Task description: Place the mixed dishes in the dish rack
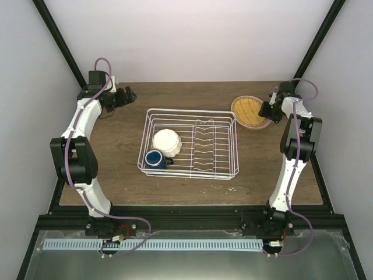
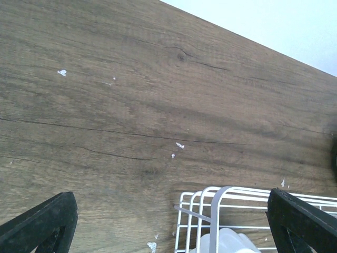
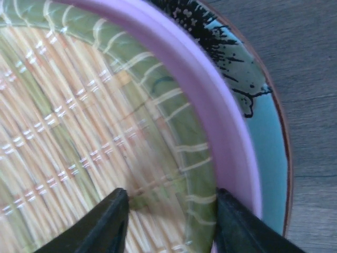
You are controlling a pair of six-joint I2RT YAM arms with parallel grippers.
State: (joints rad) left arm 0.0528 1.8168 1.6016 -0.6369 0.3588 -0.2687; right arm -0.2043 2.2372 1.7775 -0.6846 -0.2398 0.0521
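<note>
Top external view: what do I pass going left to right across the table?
Left gripper → white wire dish rack → yellow-orange grid-patterned round plate. Left out: the right gripper, overlapping that plate, and the dark blue mug and cream-white bowl, overlapping inside the rack.

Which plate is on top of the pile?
The yellow-orange grid plate; the pink plate peeks out beneath it, and a blue plate lies lowest.
</note>
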